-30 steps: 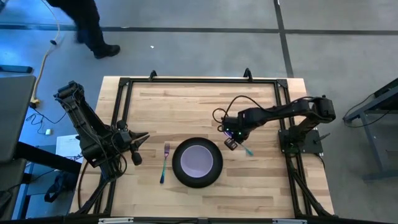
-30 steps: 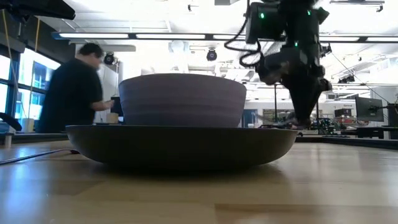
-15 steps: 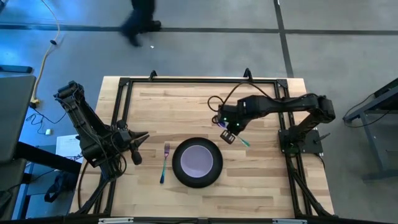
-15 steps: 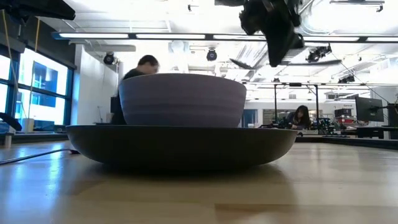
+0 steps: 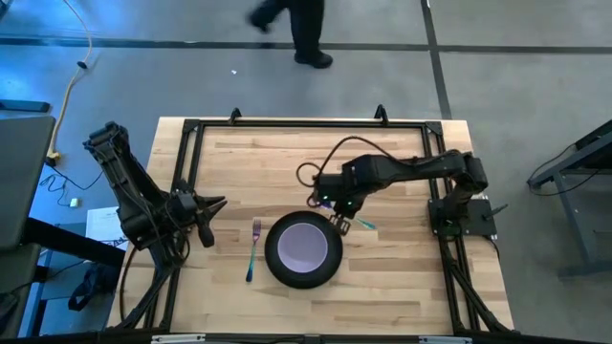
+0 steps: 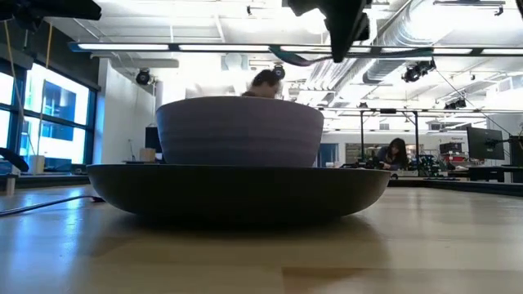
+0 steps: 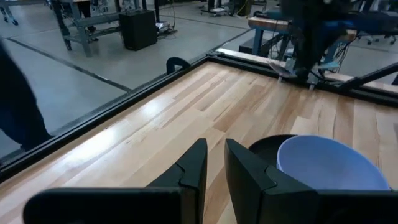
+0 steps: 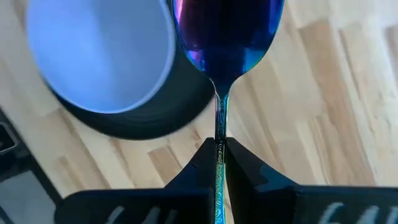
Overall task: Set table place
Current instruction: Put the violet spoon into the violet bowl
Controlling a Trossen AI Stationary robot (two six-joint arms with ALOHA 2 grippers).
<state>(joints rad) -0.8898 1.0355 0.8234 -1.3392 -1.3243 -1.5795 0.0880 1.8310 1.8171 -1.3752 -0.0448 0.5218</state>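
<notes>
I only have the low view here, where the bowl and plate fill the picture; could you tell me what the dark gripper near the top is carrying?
Observer: The right gripper is shut on the spoon, clamping its thin handle with the spoon's bowl pointing away from the wrist.
Operator: Thank you. Where is it relative to the plate?
Observer: In the high view it hangs over the table at the far right rim of the black plate, which holds the lavender bowl.
Operator: Is the fork placed yet?
Observer: Yes, the fork lies flat just left of the plate.
Operator: And the other arm?
Observer: The left gripper waits near the table's left edge, holding nothing.
</notes>
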